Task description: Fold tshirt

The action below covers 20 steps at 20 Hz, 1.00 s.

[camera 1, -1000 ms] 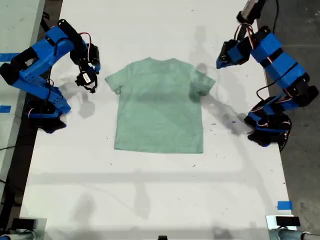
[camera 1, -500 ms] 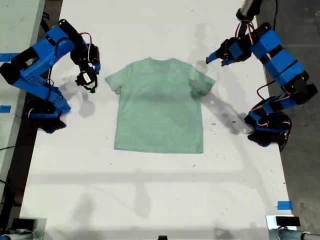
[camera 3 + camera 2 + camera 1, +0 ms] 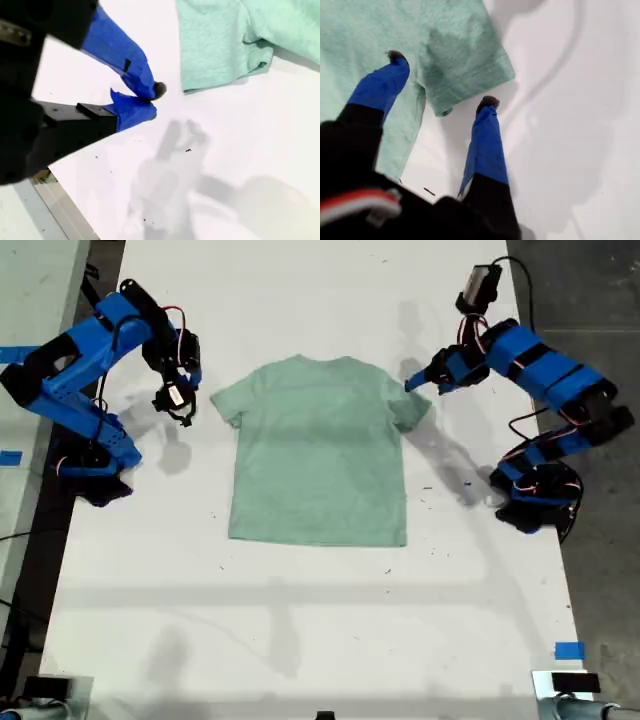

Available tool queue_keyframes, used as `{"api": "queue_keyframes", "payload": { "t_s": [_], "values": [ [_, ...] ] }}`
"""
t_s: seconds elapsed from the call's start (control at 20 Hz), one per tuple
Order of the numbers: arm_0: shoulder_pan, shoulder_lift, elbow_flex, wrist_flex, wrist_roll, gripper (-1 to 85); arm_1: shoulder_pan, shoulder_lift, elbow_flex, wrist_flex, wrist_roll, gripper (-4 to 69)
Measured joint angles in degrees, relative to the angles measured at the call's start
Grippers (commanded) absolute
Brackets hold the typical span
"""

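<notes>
The pale mint-green tshirt [image 3: 320, 450] lies flat and face up on the white table [image 3: 300, 640], collar toward the far edge. My first gripper [image 3: 412, 382] is open over the sleeve at the exterior view's right. In the first wrist view that sleeve [image 3: 465, 65] lies between its two blue fingertips [image 3: 441, 79], one finger [image 3: 382, 85] above the cloth and the other above bare table. My second gripper [image 3: 183, 412] is shut and holds nothing. It hangs just off the other sleeve [image 3: 215, 45], and its closed tips [image 3: 154, 101] are above bare table.
The arm bases stand at the exterior view's left [image 3: 90, 465] and right [image 3: 535, 500] table edges. A blue tape mark [image 3: 568, 650] sits near the front corner at the exterior view's right. Bare white table stretches in front of the shirt hem.
My first arm has reached lower and toward the exterior view's left, bringing its gripper from beside the sleeve to over it. The second arm and the tshirt have not moved.
</notes>
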<state>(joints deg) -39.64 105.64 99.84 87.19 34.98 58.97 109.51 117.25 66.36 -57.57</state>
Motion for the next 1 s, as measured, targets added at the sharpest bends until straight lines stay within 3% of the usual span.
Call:
{"api": "queue_keyframes", "payload": {
  "t_s": [0.35, 0.4, 0.55, 0.6, 1.0],
  "values": [
    [0.00, -0.35, 0.00, -0.09, -0.26, 0.0, 0.70, -18.28, 2.37, -14.68, -3.43, 27.1],
    [0.00, -0.35, 0.00, -0.09, 0.00, 0.0, 0.97, -19.69, 1.14, -15.03, -3.87, 24.9],
    [0.00, -0.35, 0.00, -0.09, -0.09, 0.0, 1.67, -22.50, -2.11, -15.21, -4.92, 1.7],
    [0.00, -0.35, 0.00, -0.09, -0.09, 0.0, 1.67, -23.29, -2.99, -15.21, -5.01, -0.8],
    [0.00, -0.70, 0.00, -0.09, 0.00, 0.0, 1.58, -24.61, -5.10, -14.41, -5.62, -2.0]
  ]
}}
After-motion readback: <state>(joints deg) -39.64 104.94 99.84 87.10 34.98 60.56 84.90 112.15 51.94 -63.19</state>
